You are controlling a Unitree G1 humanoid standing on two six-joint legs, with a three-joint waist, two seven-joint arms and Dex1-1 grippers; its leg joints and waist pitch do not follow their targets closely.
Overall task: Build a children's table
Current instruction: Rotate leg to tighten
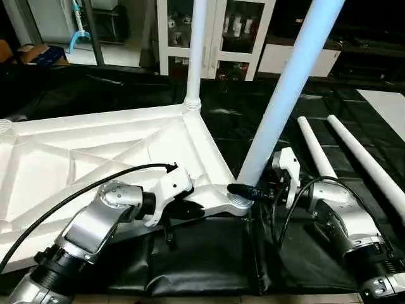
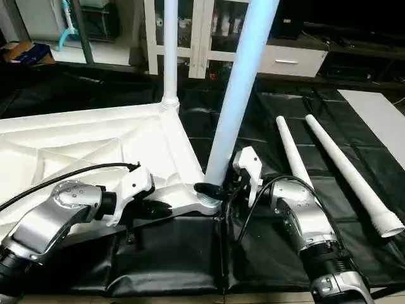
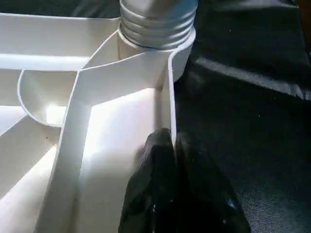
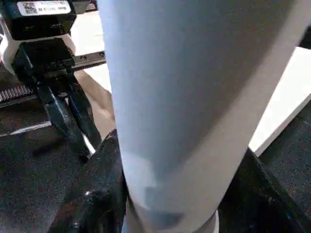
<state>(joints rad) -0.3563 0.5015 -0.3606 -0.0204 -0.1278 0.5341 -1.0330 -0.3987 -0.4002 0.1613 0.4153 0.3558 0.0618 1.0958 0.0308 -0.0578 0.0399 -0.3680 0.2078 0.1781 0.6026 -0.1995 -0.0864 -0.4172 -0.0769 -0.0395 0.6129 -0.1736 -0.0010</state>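
At the near corner socket of the inverted white ribbed plastic tabletop (image 1: 95,158), the right gripper (image 2: 218,190) clasps the second white tubular leg (image 1: 288,88) for further threading, while the closed left gripper (image 1: 193,208) pinches the rim.

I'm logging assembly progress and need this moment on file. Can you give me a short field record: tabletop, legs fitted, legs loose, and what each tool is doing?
tabletop: white top upside down on black sheet
legs fitted: far leg upright in its corner socket; near leg standing tilted in near socket
legs loose: two legs lying on the sheet, right of the top
left tool: shut on the top's edge wall beside the near socket
right tool: fingers around the near leg's base
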